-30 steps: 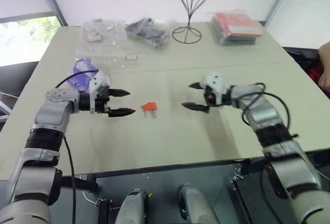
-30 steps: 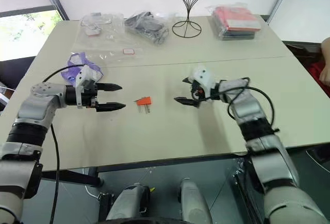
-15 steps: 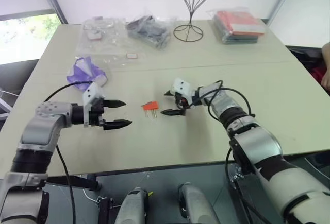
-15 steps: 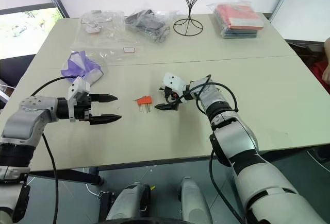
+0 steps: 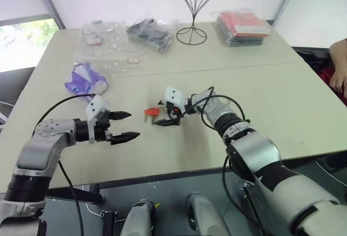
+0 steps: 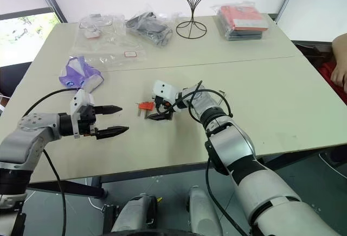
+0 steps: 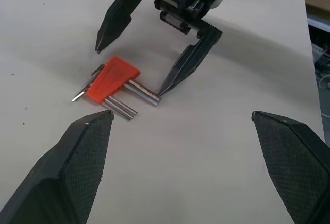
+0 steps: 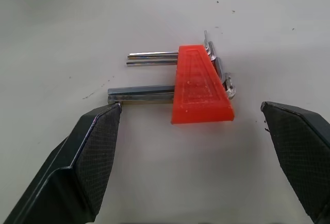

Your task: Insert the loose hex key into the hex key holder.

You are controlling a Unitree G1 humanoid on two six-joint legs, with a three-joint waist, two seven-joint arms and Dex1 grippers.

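Observation:
The hex key holder (image 8: 198, 87), a small orange-red wedge, lies flat on the beige table (image 5: 271, 100) with several metal keys running through it. My right gripper (image 5: 158, 113) is open and low over the table, its fingers on either side of the holder. One of its fingertips (image 8: 111, 113) is at the end of the thickest key (image 8: 142, 94); I cannot tell if they touch. My left gripper (image 5: 133, 125) hovers open and empty to the holder's left, pointing at it. The loose hex key lies on the table, partly visible just behind my right forearm.
A purple bag (image 5: 84, 80) lies behind the left arm. Clear plastic bags (image 5: 108, 35), a black wire stand (image 5: 192, 30) and a red packet (image 5: 241, 25) line the table's far side. A person's hand (image 5: 339, 68) is at the right edge.
My right gripper has swung left and down across the table until its open fingers straddle the holder. The left gripper has drawn back a little. The holder lies where it was.

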